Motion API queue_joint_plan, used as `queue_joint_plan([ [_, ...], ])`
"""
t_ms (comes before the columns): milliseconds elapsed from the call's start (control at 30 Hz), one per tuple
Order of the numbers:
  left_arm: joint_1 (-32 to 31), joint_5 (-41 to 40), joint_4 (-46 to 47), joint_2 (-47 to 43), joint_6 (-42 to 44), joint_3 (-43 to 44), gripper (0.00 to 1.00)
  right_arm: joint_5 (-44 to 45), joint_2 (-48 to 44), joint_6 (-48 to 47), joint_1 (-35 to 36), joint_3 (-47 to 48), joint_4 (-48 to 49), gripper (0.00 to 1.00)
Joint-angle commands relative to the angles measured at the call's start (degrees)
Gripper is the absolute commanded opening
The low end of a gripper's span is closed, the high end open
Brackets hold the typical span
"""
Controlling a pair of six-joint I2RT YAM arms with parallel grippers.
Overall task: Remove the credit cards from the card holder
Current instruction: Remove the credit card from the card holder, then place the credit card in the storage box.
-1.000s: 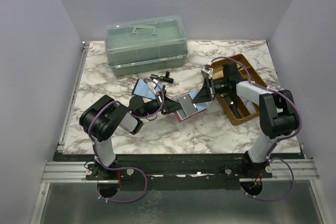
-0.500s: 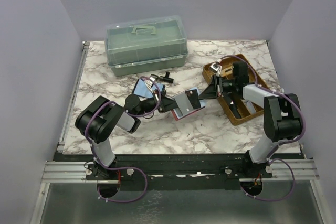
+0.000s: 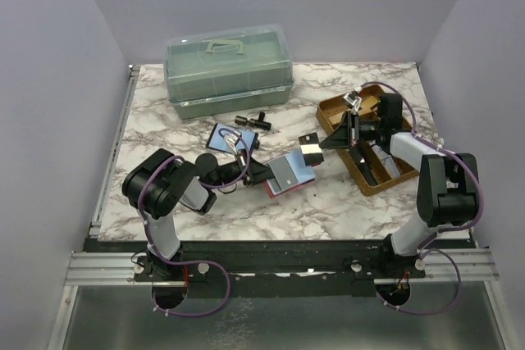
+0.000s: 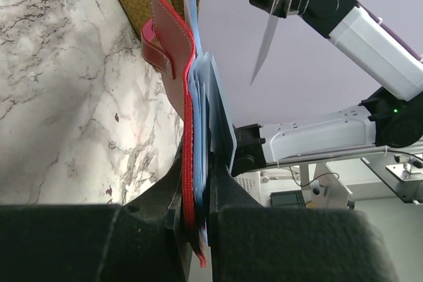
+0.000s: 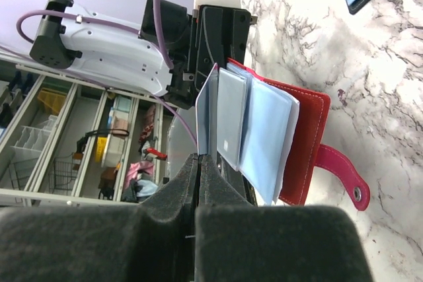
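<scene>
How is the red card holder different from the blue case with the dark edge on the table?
The card holder is red outside; the blue case has a dark rim. The left gripper clamps the card holder, its pale sleeves fanned open; the blue case lies flat on the table, untouched. The card holder's tab is red, the blue case's black. Both are small folding wallets with closing tabs.

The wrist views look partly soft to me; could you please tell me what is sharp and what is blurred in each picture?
Left wrist view: the left gripper is a dark blur at the bottom, the card holder sharp. Right wrist view: the right gripper is blurred, the card holder sharp, the shelves behind soft. Top external view: evenly lit, sharp throughout, soft shadows on the table.
</scene>
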Motion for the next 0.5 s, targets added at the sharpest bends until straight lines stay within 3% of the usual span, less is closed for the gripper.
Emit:
queue_joint_plan([
  [0, 0.4, 1.1, 9.8, 1.5, 0.4, 0.0, 0.00, 0.2, -1.0, -1.6, -1.6, -0.6, -1.4, 0.00],
  [333, -0.7, 1.6, 9.8, 1.8, 0.7, -1.7, 0.00, 1.4, -1.4, -10.4, -10.0, 1.1, -12.4, 0.00],
  [467, 1.7, 2.0, 9.8, 1.9, 0.7, -2.0, 0.00, 1.5, -0.9, -15.4, -15.6, 2.1, -18.0, 0.00],
])
